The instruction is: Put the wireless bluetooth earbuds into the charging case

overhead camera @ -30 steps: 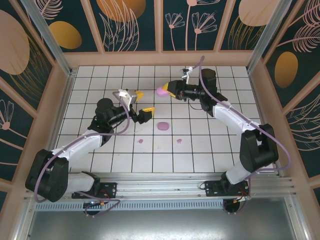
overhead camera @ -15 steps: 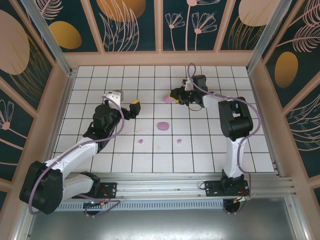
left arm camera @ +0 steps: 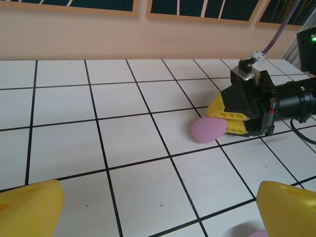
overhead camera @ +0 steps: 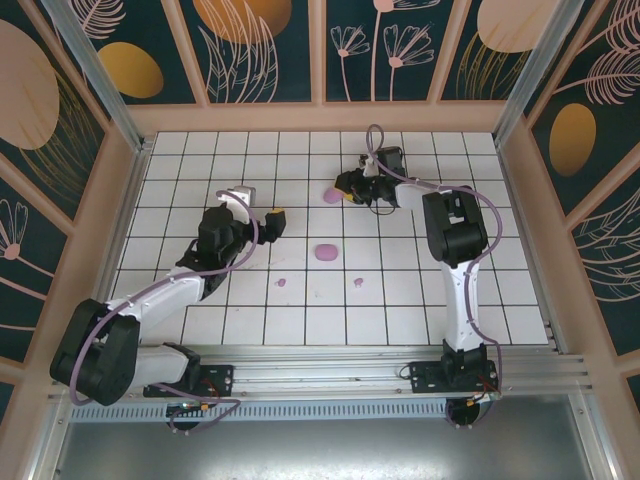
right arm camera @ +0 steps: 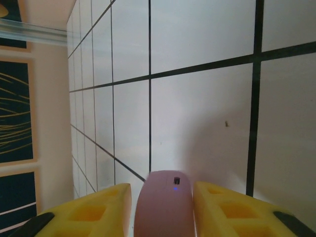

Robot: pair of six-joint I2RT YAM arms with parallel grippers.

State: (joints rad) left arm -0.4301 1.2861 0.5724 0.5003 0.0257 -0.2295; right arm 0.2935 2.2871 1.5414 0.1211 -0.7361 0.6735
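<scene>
Wireless bluetooth earbuds (overhead camera: 281, 282) loose on tiles (overhead camera: 200, 150); lilac case (left arm camera: 207, 131) between right gripper (right arm camera: 162, 195) fingers (clamped or merely flanked, cannot tell); left gripper (left arm camera: 158, 197) spread wide.

One case (overhead camera: 329, 196) far centre (between fingers (right arm camera: 222, 207) of right hand (overhead camera: 340, 192)), second case (overhead camera: 324, 252) mid-table, two earbuds (overhead camera: 282, 282) (overhead camera: 358, 282) before it.

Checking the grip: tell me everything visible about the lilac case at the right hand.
The case is a smooth lilac oval pebble, plastic-looking, seemingly closed, with a tiny blue dot on its end. It is tilted over the white tiled table, far of centre, between the yellow fingers of the right hand; whether they press it cannot be told.
</scene>
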